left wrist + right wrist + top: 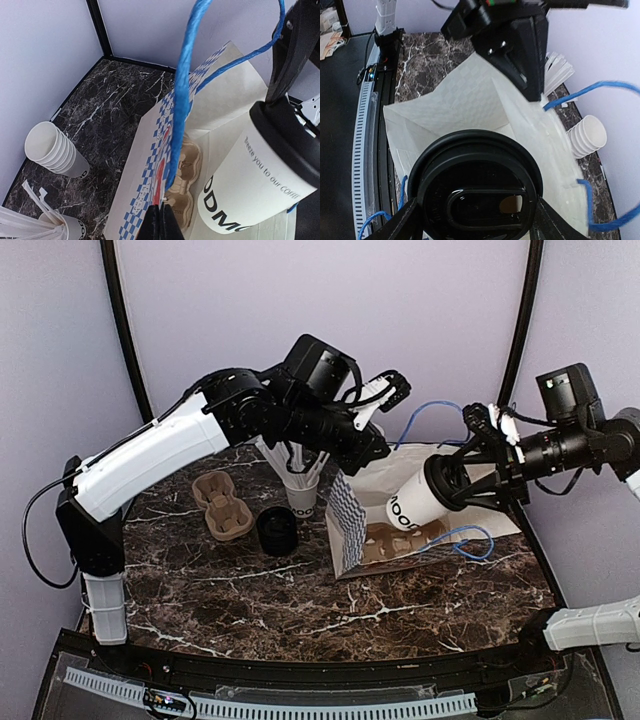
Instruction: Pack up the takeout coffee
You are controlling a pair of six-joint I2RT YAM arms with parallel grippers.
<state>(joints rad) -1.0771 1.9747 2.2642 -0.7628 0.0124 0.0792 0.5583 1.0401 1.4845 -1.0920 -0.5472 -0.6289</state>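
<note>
The takeout coffee, a white paper cup with dark lettering and its black lid on, is tilted in the open mouth of a white paper bag. Its base points at a brown pulp carrier lying inside. My right gripper is shut on the cup at the lid end, one finger on each side of the lid. My left gripper is shut on the bag's checkered rim, beside a blue handle, and holds the mouth open.
A second brown carrier and a black lid lie left of the bag. A cup of white straws stands behind them. A stack of white cups sits by the back wall. Blue bag handles loop near the right gripper.
</note>
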